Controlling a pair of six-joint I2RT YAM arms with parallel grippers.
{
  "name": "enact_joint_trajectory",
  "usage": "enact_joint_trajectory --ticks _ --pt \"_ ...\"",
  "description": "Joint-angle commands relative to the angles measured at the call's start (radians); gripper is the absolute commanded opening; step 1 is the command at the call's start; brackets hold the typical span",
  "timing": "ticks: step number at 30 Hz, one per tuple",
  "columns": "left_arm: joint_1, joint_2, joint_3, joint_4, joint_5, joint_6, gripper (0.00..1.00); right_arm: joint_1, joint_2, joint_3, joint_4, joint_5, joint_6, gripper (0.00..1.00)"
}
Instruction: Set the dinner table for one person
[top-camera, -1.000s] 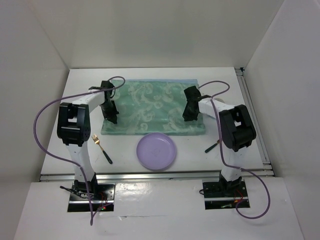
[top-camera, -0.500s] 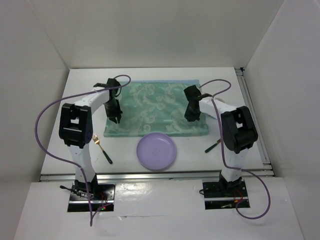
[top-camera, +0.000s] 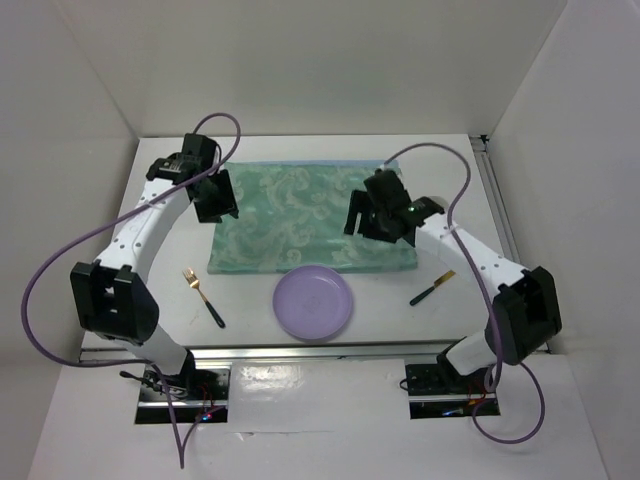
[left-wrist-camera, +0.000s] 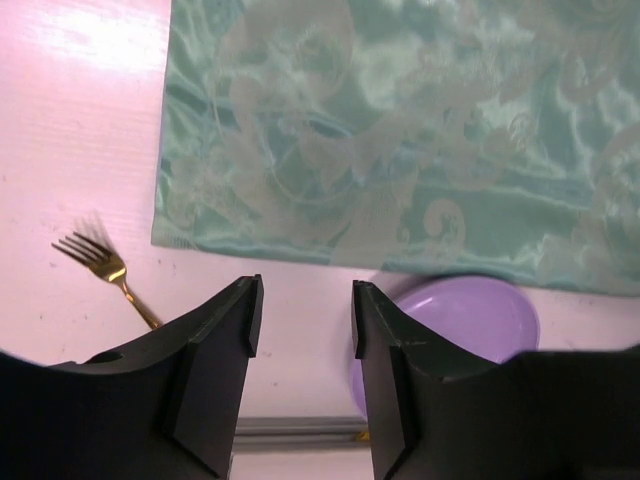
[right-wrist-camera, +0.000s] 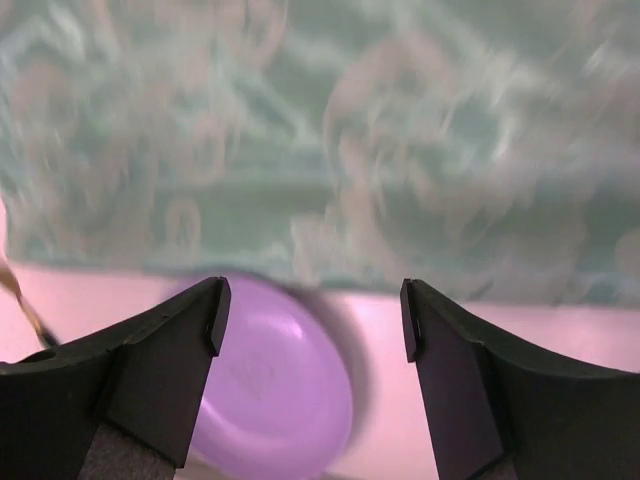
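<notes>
Dinner table fills the middle of the view, green placemat at 12 o'clock, purple plate at 6 by its edge; left gripper and right gripper hover parted, empty, so we reckon grabbing the plate comes next.

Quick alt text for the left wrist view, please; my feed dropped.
The left arm's open, empty jaws hang above the white dinner table, at the edge of a green patterned placemat. A purple plate peeks out lower right behind one jaw; a gold fork lies at left.
</notes>
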Motion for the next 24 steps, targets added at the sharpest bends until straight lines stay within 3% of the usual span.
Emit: enact_joint_trajectory --ticks 1,4,12,16,20,21,24 --pt "-0.006 -0.082 -0.073 0.004 0.049 0.023 0.58 0.077 -0.064 -0.152 -0.048 -0.087 0.058 0.81" --pt "-0.006 -0.139 -0.116 0.053 0.060 -0.004 0.63 0.149 -0.128 -0.305 -0.010 -0.167 0.115 0.88" --pt "-0.006 -0.148 -0.097 0.044 0.056 -0.026 0.63 0.170 -0.141 -0.557 0.263 -0.358 0.164 0.88" --pt "-0.006 -0.137 -0.070 0.035 0.065 -0.026 0.61 0.180 -0.087 -0.588 0.343 -0.381 0.186 0.81" --pt "-0.006 -0.137 -0.070 0.035 0.056 -0.026 0.61 0.180 -0.078 -0.612 0.369 -0.334 0.207 0.56" --pt "-0.006 -0.137 -0.061 0.035 0.056 -0.026 0.61 0.180 -0.078 -0.612 0.357 -0.313 0.207 0.41" --pt "-0.006 -0.137 -0.061 0.035 0.046 -0.026 0.61 0.180 -0.090 -0.596 0.289 -0.282 0.217 0.17"
